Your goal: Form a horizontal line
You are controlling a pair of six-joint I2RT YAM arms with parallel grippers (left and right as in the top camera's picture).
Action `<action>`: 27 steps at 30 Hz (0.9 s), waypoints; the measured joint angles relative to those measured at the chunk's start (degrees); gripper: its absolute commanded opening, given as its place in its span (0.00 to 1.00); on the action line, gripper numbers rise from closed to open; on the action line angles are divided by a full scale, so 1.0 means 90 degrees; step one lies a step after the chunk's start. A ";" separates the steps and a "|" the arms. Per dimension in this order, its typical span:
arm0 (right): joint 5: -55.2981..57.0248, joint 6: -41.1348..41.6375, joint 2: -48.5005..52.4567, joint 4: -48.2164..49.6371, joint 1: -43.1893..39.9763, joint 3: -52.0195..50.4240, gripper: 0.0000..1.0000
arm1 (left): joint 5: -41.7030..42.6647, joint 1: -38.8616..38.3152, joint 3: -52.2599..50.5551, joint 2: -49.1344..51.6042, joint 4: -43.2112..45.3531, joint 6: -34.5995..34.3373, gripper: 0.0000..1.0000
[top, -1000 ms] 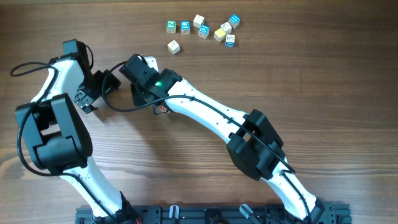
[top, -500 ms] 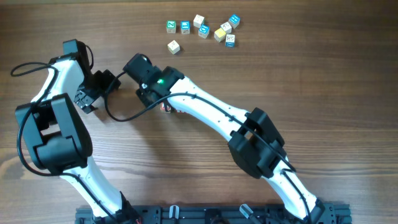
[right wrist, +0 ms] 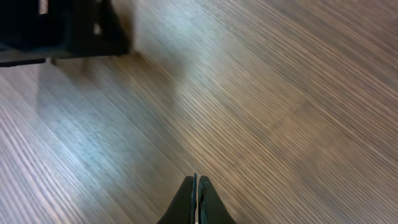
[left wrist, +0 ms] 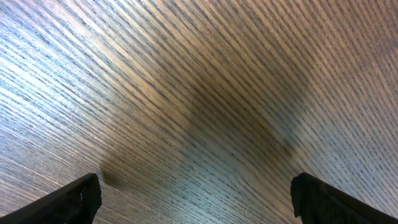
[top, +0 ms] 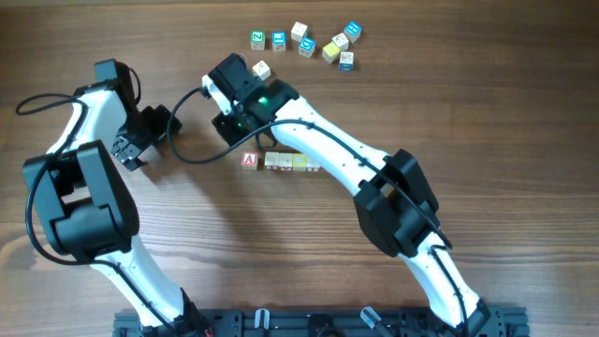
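The wooden table (top: 487, 112) fills every view; the right arm (top: 328, 154) reaches from the near right edge diagonally toward the far left, its wrist ending left of centre; the left arm (top: 89, 201) stands folded at the left side. The left gripper (left wrist: 196, 196) is released, fingers spread wide over bare wood with nothing between them; the right gripper (right wrist: 196, 190) is clenched, its tips pressed together and empty above the table. The line (top: 278, 161) lies mid-table, just near of the right wrist, running left to right; its right end is hidden under the right arm. The "A" cube (top: 249, 160) forms its left end, a small gap from its neighbour. The loose cubes (top: 307, 47) cluster at the far side, well apart from the line; a lone cube (top: 262, 68) lies just beside the right wrist.
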 measured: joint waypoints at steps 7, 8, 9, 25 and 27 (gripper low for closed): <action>-0.0019 0.0000 0.0002 0.0260 0.0080 0.0000 0.04 | 0.0000 0.0000 0.0000 0.0000 0.0000 0.0000 1.00; -0.0022 0.0000 0.0002 0.0277 0.0080 0.0000 0.04 | 0.0000 0.0000 0.0000 0.0000 0.0000 0.0000 1.00; -0.0019 0.0000 0.0005 0.0330 0.0080 0.0000 0.04 | 0.0000 0.0000 0.0000 0.0000 0.0000 0.0000 1.00; -0.0022 -0.0046 0.0090 0.0335 0.0080 0.0000 0.04 | 0.0000 0.0000 0.0000 0.0000 -0.0002 0.0000 1.00; -0.0019 -0.0046 0.0090 0.0257 0.0080 0.0000 0.04 | 0.0000 0.0000 0.0000 0.0000 0.0000 0.0000 1.00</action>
